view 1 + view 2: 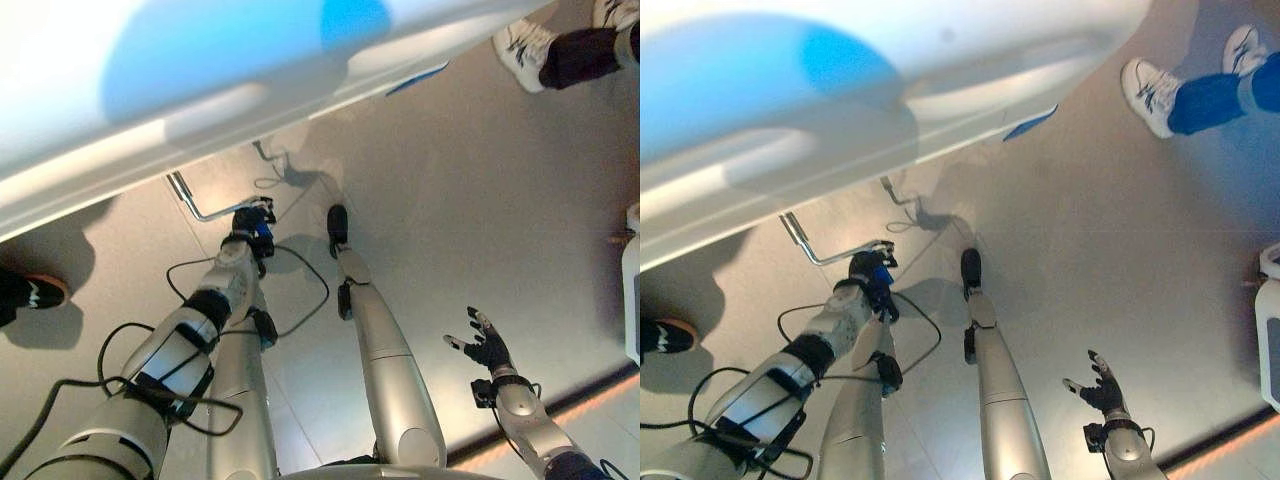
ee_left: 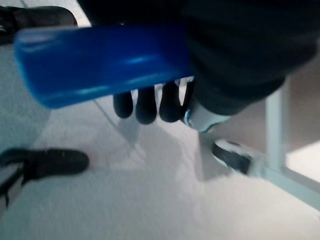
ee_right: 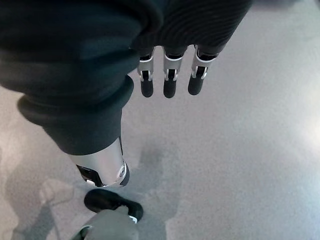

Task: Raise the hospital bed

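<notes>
The white hospital bed, with a blue patch on its end board, spans the top of the eye views. A bent metal crank sticks out from under it, ending in a blue grip. My left hand is low by the floor with its fingers curled round that blue grip. My right hand hangs out to the right, well away from the bed, its fingers straight and spread with nothing in them.
A person's white shoes stand on the grey floor at the upper right. A dark shoe is at the left edge. A white unit stands at the right edge. A shadow of the crank and hand is on the floor near the crank.
</notes>
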